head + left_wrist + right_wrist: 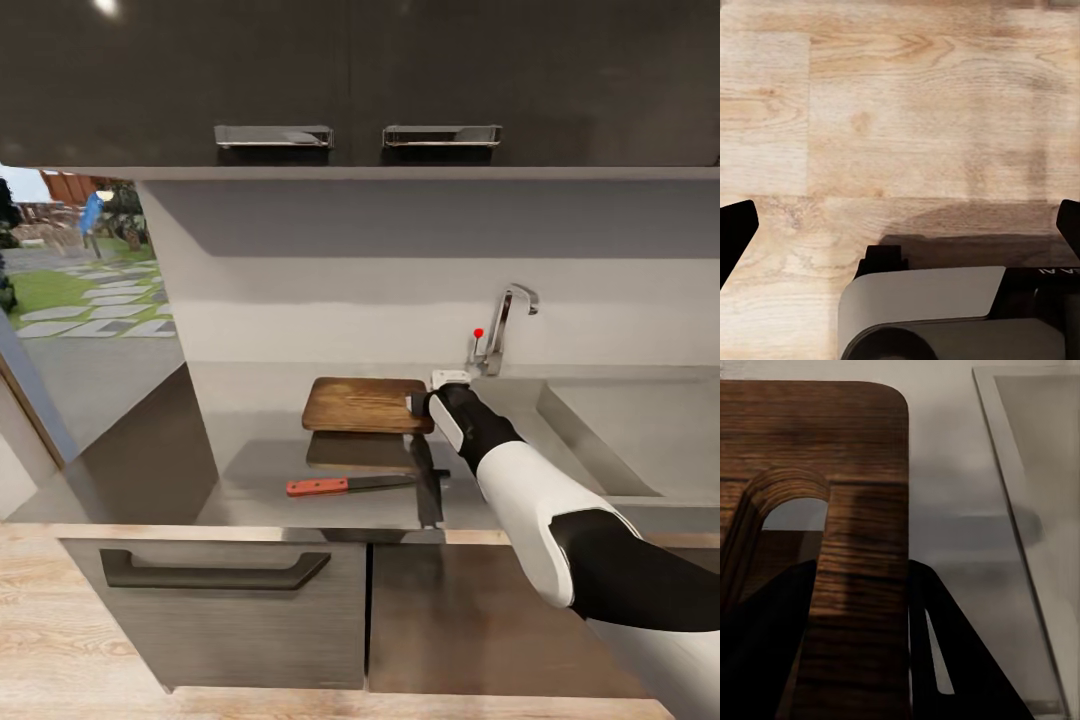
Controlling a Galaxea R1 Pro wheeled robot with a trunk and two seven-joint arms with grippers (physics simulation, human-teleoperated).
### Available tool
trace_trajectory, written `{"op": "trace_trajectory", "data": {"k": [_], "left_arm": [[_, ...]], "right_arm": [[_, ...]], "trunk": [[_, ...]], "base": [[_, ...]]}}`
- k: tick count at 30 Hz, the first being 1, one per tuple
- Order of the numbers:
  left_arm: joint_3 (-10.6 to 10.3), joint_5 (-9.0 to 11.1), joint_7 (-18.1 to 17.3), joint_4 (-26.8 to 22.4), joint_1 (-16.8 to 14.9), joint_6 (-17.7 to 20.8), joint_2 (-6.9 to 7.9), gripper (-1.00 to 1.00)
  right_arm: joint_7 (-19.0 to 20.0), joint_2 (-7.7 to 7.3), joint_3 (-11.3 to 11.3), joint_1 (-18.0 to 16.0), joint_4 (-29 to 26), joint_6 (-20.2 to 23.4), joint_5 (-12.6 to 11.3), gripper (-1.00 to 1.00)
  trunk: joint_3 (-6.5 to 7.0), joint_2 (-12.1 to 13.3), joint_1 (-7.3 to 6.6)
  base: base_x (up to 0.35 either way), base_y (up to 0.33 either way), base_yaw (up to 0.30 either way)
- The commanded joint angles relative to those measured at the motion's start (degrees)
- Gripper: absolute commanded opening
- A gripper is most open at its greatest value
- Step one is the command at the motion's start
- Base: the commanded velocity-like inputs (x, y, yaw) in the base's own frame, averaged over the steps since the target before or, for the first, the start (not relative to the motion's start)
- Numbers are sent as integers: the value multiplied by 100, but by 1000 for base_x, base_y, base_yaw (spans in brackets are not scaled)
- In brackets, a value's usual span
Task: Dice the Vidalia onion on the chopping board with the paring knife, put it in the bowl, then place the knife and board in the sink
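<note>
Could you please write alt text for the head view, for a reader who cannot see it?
The right tool grips the dark brown wooden chopping board by its short edge, lifted above the glossy grey countertop. A red-handled paring knife lies below it, left of the steel sink.

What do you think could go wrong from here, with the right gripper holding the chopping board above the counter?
The right gripper pinches the chopping board only at its handle-slot end, so the long lifted board may tilt or slip out on the way to the sink. The paring knife lies on the countertop just below; a dropped board could knock it off the front edge. A wide swing might clip the tap.
</note>
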Motion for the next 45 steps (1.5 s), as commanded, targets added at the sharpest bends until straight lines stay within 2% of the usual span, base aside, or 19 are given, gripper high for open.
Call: {"op": "trace_trajectory", "data": {"k": [1,14,35,45], "left_arm": [[5,2,-4,-3,0,-12,0,100],[5,2,-4,5,0,-12,-10,100],[5,2,-4,5,0,-12,-9,100],[5,2,-4,5,0,-12,-9,100]], "right_arm": [[-38,-2,43,-3,4,24,-63,-100],[187,-11,44,-3,190,9,-53,-100],[207,-1,43,-3,346,-28,-61,-100],[292,11,47,-3,351,-28,-61,-100]], "trunk": [[-5,-3,0],[-5,-3,0],[-6,-3,0],[-67,-3,0]], "base": [[0,0,0],[0,0,0],[0,0,0],[0,0,0]]}}
